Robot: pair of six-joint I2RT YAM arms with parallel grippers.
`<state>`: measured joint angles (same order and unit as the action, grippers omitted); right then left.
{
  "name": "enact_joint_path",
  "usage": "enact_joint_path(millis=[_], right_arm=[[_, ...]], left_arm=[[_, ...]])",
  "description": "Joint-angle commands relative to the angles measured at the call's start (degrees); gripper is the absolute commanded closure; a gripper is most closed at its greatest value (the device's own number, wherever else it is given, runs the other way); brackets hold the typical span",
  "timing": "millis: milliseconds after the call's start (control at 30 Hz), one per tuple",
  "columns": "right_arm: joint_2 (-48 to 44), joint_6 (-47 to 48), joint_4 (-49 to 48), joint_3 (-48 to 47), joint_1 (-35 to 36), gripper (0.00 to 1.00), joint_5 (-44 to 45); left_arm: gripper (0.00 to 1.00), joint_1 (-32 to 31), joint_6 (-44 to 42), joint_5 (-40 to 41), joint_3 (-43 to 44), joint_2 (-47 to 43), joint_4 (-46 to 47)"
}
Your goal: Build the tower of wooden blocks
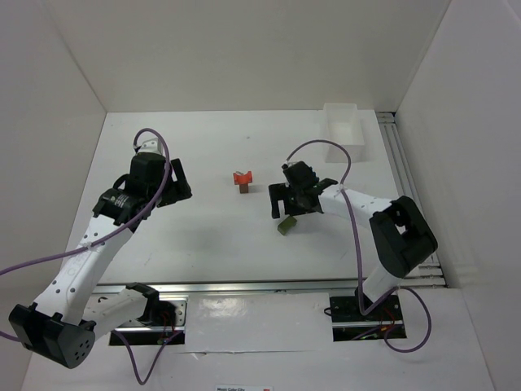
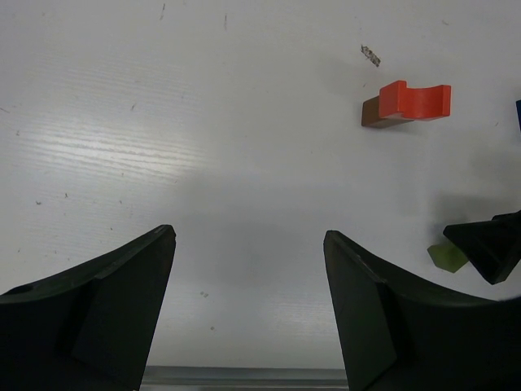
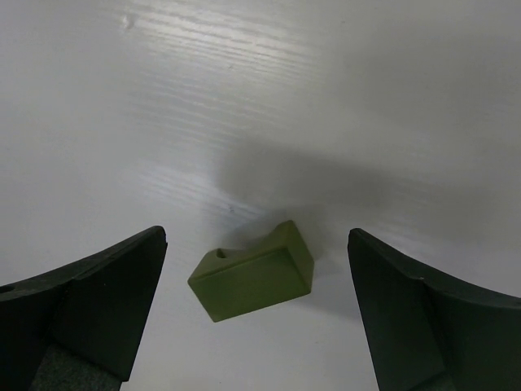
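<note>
The right gripper (image 3: 256, 238) has its jaws spread wide and grips nothing. An olive-green block (image 3: 252, 274) lies flat on the white table (image 3: 269, 98) between the fingers (image 3: 89, 305), touching neither. It is a chunky wedge-like piece with a small notch in its upper face. In the right wrist view its long axis runs from 8 o'clock to 2 o'clock.

The left gripper (image 2: 248, 238) also stands apart, with only bare table between its jaws.

In the top view the started tower is a red notched block (image 1: 242, 176) resting on a brown block (image 1: 243, 189) near the table's middle. The green block sits at 5 o'clock from it. In the left wrist view the red piece's long axis lies 9 to 3, with its notch facing 12.

A white rectangular bin (image 1: 343, 130) stands at 2 o'clock from the stack, and its contents cannot be made out.
</note>
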<state>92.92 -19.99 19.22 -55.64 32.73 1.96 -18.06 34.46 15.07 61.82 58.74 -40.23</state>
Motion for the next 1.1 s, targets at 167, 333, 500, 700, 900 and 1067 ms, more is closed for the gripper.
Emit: enact_joint_path(millis=[167,333,500,700,900,1067], right_arm=[[-2.84,2.67,-2.79,-0.09,0.32,0.00,-11.10],[-3.98,3.29,-0.59,-0.09,1.46,0.00,-11.71],[-3.98,3.82,2.48,-1.22,4.26,0.00,-10.84],[-6.43,3.73,3.01,-1.23,5.59,0.00,-3.82],[-9.87,2.41,1.44,0.53,4.89,0.00,3.67],[-6.98,3.03,0.02,1.85,2.86,0.00,-0.18]], left_arm=[[0.14,0.31,-0.71,0.05,0.40,-0.73,1.20],[0.14,0.31,-0.71,0.05,0.40,-0.73,1.20],[0.14,0.31,-0.71,-0.48,0.93,-0.73,1.20],[0.14,0.31,-0.71,-1.01,0.93,-0.73,1.20],[0.14,0.31,-0.71,-1.01,1.46,-0.73,1.20],[0.14,0.31,-0.71,-1.54,1.46,-0.73,1.20]])
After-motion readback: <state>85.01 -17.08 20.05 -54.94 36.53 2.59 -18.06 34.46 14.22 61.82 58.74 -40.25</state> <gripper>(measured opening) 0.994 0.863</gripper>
